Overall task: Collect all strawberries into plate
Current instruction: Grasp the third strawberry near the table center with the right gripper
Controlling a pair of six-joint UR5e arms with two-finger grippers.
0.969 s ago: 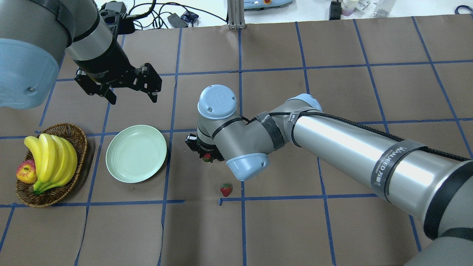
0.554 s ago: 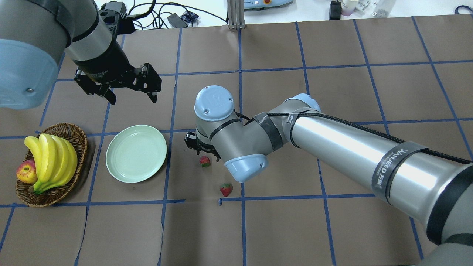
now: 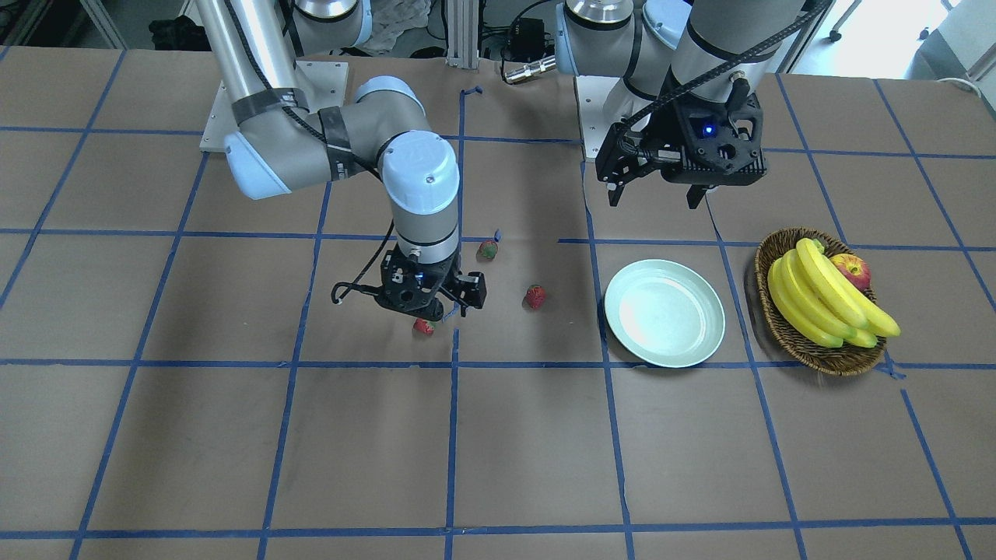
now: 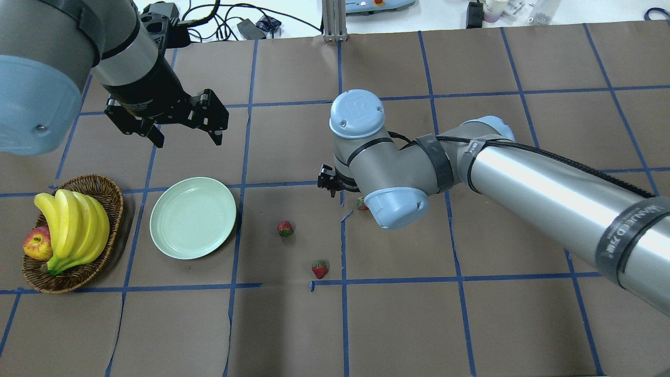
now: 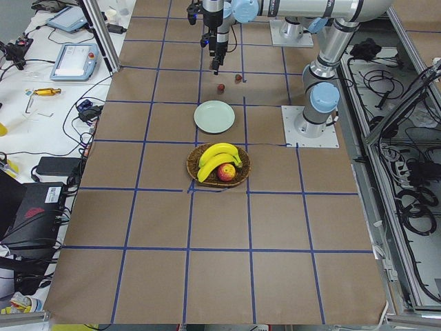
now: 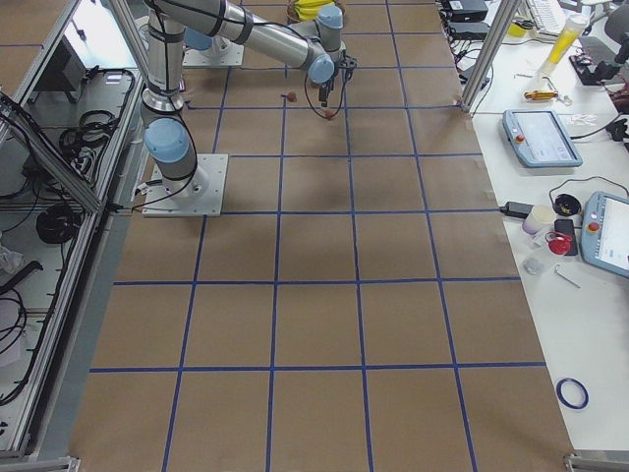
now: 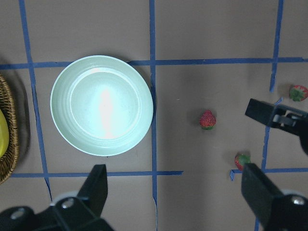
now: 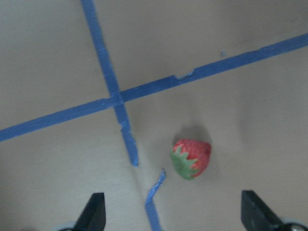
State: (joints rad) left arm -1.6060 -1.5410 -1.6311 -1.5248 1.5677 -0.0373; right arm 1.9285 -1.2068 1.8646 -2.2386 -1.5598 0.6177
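Swung toward 3 o'clock since a second ago: right gripper (image 8: 175, 214), wide apart, holding nothing, above a strawberry (image 8: 191, 158) half hidden overhead. Left gripper (image 4: 187, 139) likewise spread, empty, at 12 o'clock of the plate (image 4: 193, 217). Second strawberry (image 4: 285, 228) at its 3 o'clock, third strawberry (image 4: 320, 269) at 4. Strap (image 4: 623, 235) lettering unreadable.

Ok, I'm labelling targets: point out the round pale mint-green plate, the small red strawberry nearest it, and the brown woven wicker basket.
pale mint-green plate (image 4: 193, 217), overhead exterior view, bare centre.
strawberry nearest the plate (image 4: 285, 228), overhead exterior view, red body.
brown wicker basket (image 4: 116, 204), overhead exterior view, right-hand rim.
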